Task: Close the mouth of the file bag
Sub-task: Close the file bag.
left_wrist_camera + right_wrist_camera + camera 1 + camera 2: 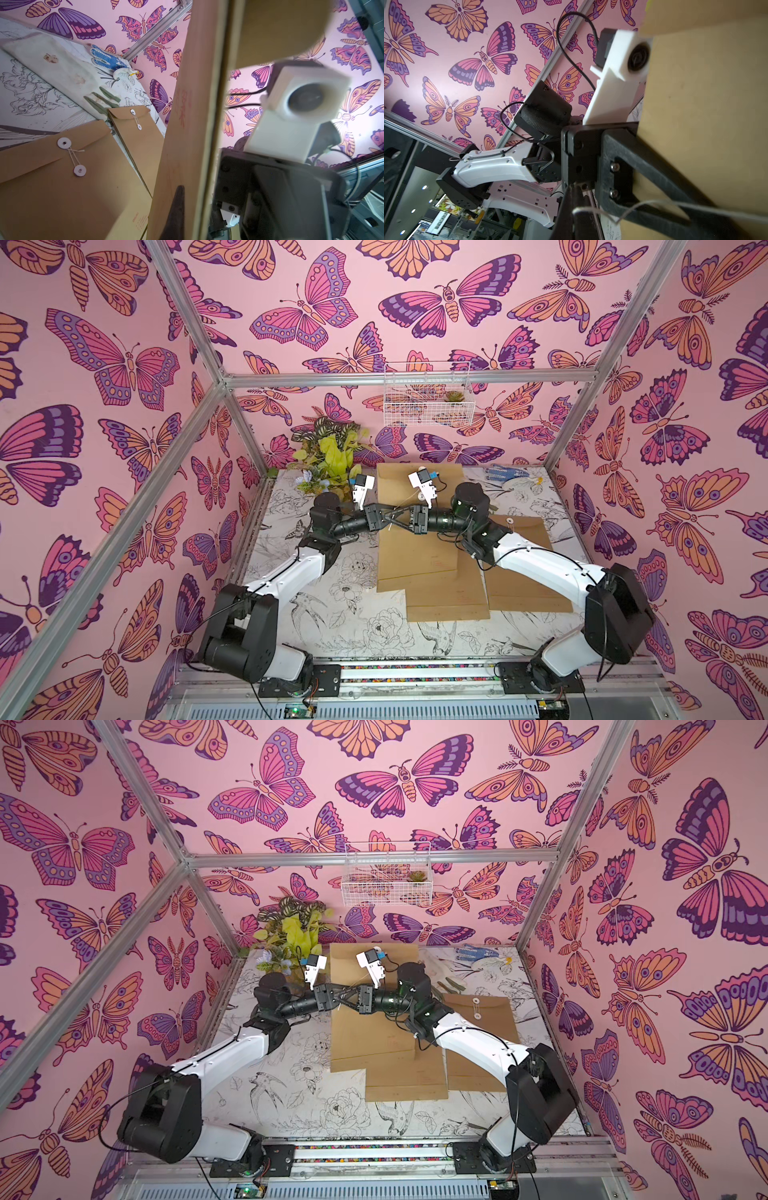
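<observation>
Two top views: left gripper (397, 514) and right gripper (395, 523), both clenched, tips crossing above brown file bag (415, 556); white string (392, 526) just beside fingertips, cannot tell whether pinched.
Left wrist: file bag (187, 124) edge-on, close against fingers; tied bags (52, 197) flat, well beyond.
Right wrist: string (617, 222) looping across black fingers (654, 180); file bag (706, 124) just behind.
</observation>
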You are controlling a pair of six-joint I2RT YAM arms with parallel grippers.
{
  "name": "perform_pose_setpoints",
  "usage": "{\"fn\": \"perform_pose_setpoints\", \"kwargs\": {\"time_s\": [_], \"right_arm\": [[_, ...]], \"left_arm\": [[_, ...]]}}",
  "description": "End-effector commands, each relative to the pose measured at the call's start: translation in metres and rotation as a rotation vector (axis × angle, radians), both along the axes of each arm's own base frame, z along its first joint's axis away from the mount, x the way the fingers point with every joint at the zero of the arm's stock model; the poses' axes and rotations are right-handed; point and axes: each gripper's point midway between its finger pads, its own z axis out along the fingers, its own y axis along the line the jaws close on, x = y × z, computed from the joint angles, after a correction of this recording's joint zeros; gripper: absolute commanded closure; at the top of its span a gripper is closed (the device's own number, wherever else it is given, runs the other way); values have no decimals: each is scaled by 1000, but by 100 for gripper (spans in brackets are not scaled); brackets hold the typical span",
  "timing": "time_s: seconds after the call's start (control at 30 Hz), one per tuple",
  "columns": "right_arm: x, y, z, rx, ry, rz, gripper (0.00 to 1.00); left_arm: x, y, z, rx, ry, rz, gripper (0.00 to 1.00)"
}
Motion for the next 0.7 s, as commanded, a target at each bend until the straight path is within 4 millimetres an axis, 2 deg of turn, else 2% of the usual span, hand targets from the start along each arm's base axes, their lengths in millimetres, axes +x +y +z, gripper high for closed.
{"fn": "perform_pose_setpoints", "kwargs": {"time_s": [0.0,0.17,0.4,0.47,0.5,0.53,0.67], "right_arm": [[-8,-19,23,55,-34,-16,100],[-10,-38,13,-44,-58,-111,100],[-9,-52,-23,-183,-1,-214,100],[-10,-55,-30,-204,20,-240,100],[-12,-55,-33,-216,25,-246,100],[-13,-56,-34,-228,29,-255,100],[-13,-59,-39,-245,57,-298,100]], "left_arm": [[-14,5,33,-63,-96,-33,100],[-19,16,34,-27,-116,8,100],[-22,25,63,-50,-183,38,100],[-23,25,67,-51,-199,38,100],[-21,25,61,-41,-169,38,100],[-32,27,75,-51,-209,37,100],[-42,29,80,-56,-235,34,100]]}}
